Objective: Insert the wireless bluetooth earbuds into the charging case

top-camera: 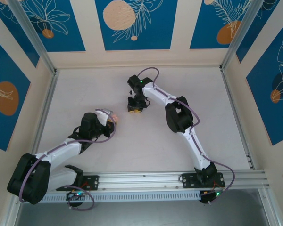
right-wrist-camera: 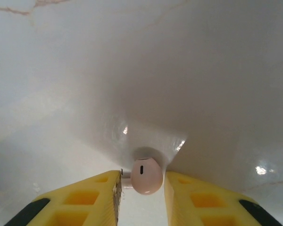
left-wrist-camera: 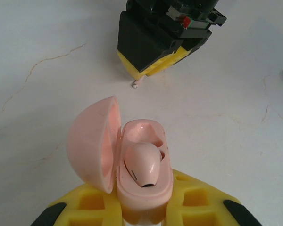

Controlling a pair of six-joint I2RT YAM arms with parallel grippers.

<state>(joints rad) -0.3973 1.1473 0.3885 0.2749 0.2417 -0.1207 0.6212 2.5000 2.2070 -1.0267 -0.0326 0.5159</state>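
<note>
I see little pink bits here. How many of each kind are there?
Pink charging case, lid open: 1
Pale pink earbuds: 2, namely the seated earbud in that case and the loose earbud on the table between the fingers of the right gripper
Total: 3

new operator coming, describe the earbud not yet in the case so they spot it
Follow the right arm to the middle of the white table. Between its yellow jaws sits a loose pale pink earbud, unlike its twin seated in the pink case.
</note>
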